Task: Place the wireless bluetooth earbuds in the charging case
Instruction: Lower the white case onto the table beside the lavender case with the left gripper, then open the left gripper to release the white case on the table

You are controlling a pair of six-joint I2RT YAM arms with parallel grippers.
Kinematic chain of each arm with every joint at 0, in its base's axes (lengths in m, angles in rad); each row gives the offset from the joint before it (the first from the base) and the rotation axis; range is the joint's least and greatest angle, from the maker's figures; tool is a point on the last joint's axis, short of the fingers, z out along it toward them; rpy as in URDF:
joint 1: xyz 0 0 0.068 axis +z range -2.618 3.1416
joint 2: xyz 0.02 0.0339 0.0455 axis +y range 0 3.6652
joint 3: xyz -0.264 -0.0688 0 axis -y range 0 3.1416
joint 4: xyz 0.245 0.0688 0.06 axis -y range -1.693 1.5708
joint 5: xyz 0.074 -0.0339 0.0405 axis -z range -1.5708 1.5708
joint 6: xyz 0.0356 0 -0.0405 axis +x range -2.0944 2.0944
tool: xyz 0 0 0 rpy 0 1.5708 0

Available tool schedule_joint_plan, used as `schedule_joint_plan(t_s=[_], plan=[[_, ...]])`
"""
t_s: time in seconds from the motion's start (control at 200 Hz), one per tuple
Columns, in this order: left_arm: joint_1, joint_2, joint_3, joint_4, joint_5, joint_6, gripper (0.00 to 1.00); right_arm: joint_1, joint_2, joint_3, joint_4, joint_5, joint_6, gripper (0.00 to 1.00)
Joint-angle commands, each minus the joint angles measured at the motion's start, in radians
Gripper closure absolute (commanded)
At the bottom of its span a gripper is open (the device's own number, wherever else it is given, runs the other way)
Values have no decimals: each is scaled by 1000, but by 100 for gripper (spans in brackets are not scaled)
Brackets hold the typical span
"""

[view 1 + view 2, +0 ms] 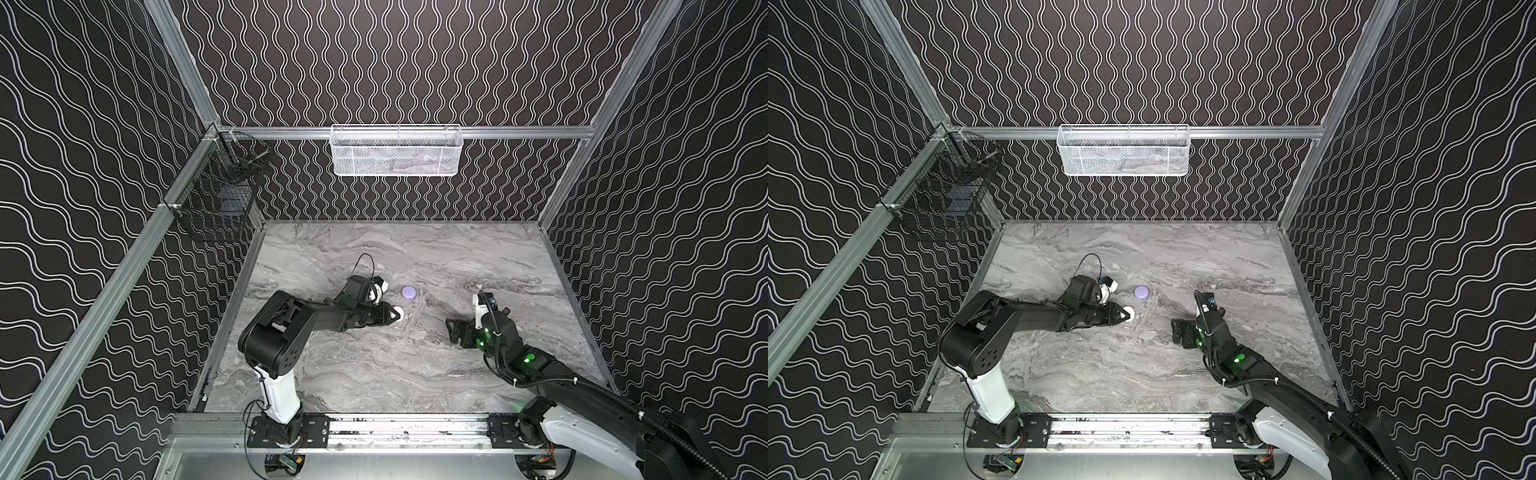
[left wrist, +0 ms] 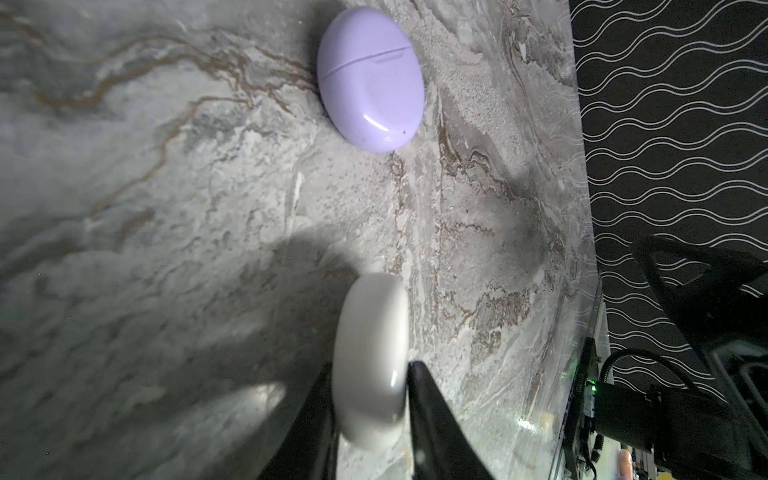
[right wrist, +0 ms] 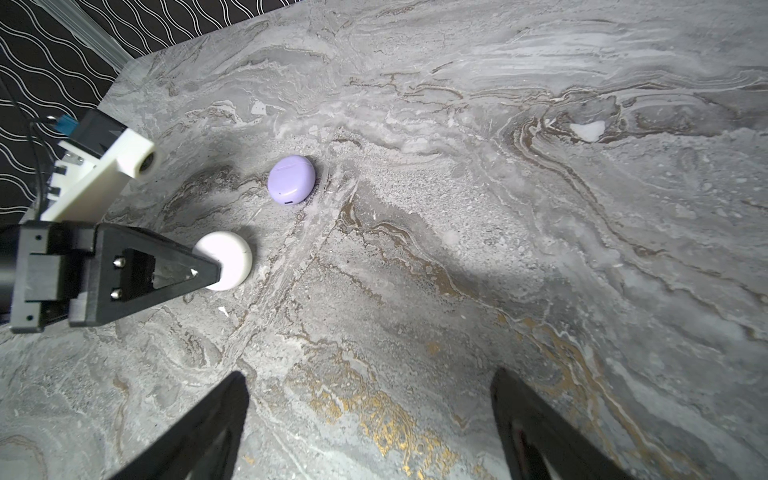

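**Left gripper** (image 2: pixel 370 368): jaws narrow, one finger on each flat face of the white case (image 2: pixel 370 332). The case is blurred in the left wrist view, so grip cannot be told from bare contact. In the right wrist view the upper finger covers part of the white case (image 3: pixel 232 253), and the lower finger is hidden.
**White case:** just beside the lavender case (image 1: pixel 409 291), not touching it.
**Lavender case** (image 3: pixel 291 179): lies closed on the marble tabletop (image 1: pixel 374 374).
**Earbuds:** none can be made out. What the cases hold cannot be told.
**Right gripper** (image 3: pixel 370 415): jaws wide and empty. Its fingers are cut off by the frame edge. It sits well apart from the lavender case.
**Left arm** (image 1: pixel 316 318): stretched low, wrist rolled on its side.
**Right arm** (image 1: pixel 552 374): reaches in low, with the gripper facing the lavender case.
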Motion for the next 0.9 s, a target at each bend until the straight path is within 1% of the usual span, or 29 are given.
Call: schedule_joint_plan(t_s=[0.0,0.075,0.24,0.661,0.896], plan=[[4,1,14,-5,-22,13,67,1,5,9,7,5,-10,7],[7,-2,19,-15,-29,18,65,1,7,10,7,3,-10,7],[12,-13,21,-25,-42,23,58,1,7,9,9,0,-11,7],[25,-22,15,-27,-59,31,56,1,4,9,7,6,-9,6],[35,-52,4,-49,-105,48,51,1,-5,6,6,11,-7,5]])
